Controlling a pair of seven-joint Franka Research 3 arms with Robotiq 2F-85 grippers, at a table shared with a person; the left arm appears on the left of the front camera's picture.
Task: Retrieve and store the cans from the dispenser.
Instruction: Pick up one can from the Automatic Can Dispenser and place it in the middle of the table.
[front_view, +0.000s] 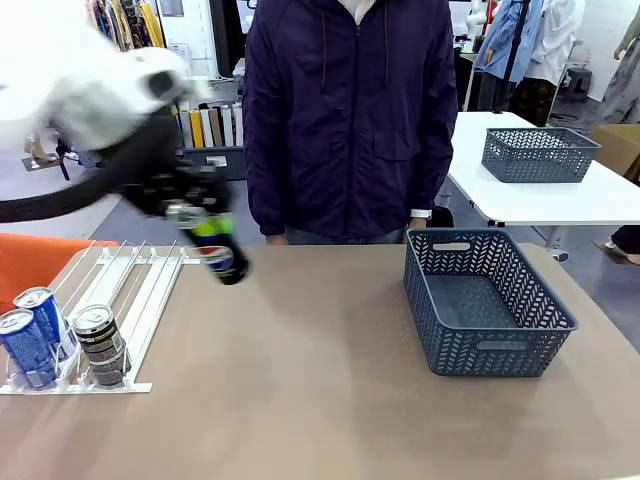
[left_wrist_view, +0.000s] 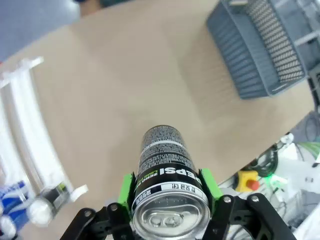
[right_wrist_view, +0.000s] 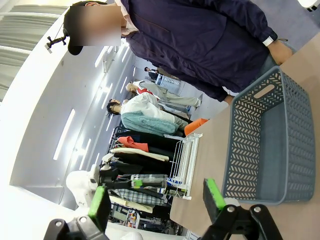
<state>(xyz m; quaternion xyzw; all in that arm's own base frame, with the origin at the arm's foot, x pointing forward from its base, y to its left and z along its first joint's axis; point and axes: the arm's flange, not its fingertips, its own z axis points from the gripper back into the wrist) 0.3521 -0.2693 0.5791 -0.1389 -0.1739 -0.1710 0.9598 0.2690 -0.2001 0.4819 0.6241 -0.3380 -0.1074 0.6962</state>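
Left gripper (left_wrist_view: 169, 190) is clamped on a black Pepsi can (front_view: 222, 252), held tilted above the table (front_view: 320, 380), left of centre. Right gripper (right_wrist_view: 156, 197) is spread wide and empty. Three more cans (front_view: 97, 345) sit at the front of the dispenser (front_view: 140, 290), lower left.

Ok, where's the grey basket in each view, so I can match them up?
Front view: basket sits right of centre.
Left wrist view: basket is at the top right, cut by the edge.
Right wrist view: basket is at the right, turned sideways.
Shared landmark: the white dispenser.
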